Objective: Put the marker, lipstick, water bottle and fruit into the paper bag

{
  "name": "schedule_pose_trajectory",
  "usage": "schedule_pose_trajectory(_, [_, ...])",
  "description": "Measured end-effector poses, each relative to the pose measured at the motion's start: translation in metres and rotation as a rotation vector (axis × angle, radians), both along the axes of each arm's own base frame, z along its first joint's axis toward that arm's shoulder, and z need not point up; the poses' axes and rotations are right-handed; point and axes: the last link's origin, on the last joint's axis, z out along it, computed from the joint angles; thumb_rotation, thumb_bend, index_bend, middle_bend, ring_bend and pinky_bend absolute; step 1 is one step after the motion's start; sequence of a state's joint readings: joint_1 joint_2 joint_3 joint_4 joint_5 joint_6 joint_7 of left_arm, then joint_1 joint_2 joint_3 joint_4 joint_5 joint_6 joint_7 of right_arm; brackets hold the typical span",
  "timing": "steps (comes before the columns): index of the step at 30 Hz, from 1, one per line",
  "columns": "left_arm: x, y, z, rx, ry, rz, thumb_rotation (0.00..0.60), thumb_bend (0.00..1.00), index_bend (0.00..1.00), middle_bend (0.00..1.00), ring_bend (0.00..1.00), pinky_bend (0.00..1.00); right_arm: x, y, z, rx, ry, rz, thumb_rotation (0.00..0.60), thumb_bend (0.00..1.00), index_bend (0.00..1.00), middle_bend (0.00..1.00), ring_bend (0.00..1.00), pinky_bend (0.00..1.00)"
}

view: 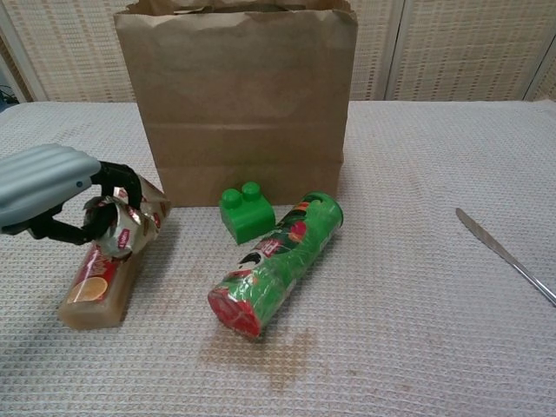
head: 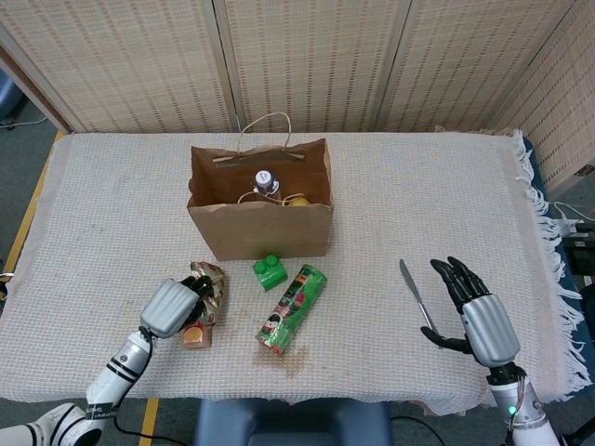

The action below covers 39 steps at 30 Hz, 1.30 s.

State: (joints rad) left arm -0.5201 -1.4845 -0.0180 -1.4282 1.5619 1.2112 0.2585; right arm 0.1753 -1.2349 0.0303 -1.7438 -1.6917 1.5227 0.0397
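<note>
The brown paper bag (head: 260,223) (view: 239,95) stands upright at mid table. Inside it the head view shows a water bottle's cap (head: 263,178) and a yellow fruit (head: 299,200). No marker or lipstick shows in either view. My left hand (head: 172,307) (view: 43,187) is front-left of the bag, its fingers curled around a shiny foil packet (head: 206,283) (view: 126,221). My right hand (head: 474,316) rests open at the front right, holding nothing; the chest view does not show it.
A bottle of brownish drink (head: 195,336) (view: 95,287) lies under the foil packet. In front of the bag sit a green block (head: 270,272) (view: 246,213) and a green can (head: 291,308) (view: 278,261) on its side. A knife (head: 417,295) (view: 508,256) lies beside my right hand.
</note>
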Motion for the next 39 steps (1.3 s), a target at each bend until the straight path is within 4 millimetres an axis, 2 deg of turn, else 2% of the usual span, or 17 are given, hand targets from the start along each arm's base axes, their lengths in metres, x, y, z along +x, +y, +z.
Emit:
schedule_pose_trajectory(4, [-0.001,0.002,0.016,0.025,-0.054,0.035,0.6,0.66,0.76,0.82,0.81,0.91,0.0,0.0,0.0,0.001,-0.004,-0.002,0.6,0.03,0.0,0.1,0.04,0.17])
schedule_pose_trajectory(10, [-0.003,0.013,0.052,0.095,-0.13,0.101,0.6,0.66,0.76,0.82,0.81,0.91,0.0,0.0,0.0,0.002,-0.011,-0.006,0.6,0.03,0.0,0.1,0.04,0.17])
schedule_pose_trajectory(22, [0.001,0.054,0.12,0.285,-0.36,0.26,0.6,0.67,0.76,0.82,0.81,0.91,0.0,-0.001,0.0,0.002,-0.008,-0.005,0.6,0.03,0.0,0.1,0.04,0.17])
schedule_pose_trajectory(25, [0.014,0.063,0.138,0.321,-0.413,0.248,0.6,0.67,0.76,0.82,0.81,0.91,0.0,0.0,-0.001,0.007,0.0,-0.002,0.6,0.03,0.0,0.1,0.04,0.17])
schedule_pose_trajectory(32, [0.062,0.082,0.176,0.402,-0.506,0.148,0.6,0.66,0.76,0.82,0.81,0.91,0.0,-0.001,0.0,0.006,-0.002,-0.001,0.6,0.03,0.0,0.1,0.04,0.17])
schedule_pose_trajectory(35, [0.084,0.087,0.184,0.405,-0.535,0.117,0.6,0.66,0.76,0.82,0.81,0.91,-0.001,-0.001,0.0,0.009,-0.005,-0.004,0.6,0.03,0.0,0.1,0.04,0.17])
schedule_pose_trajectory(39, [0.108,0.088,0.182,0.382,-0.536,0.077,0.6,0.66,0.76,0.82,0.81,0.91,-0.001,-0.001,0.0,0.014,-0.008,-0.006,0.6,0.03,0.0,0.1,0.04,0.17])
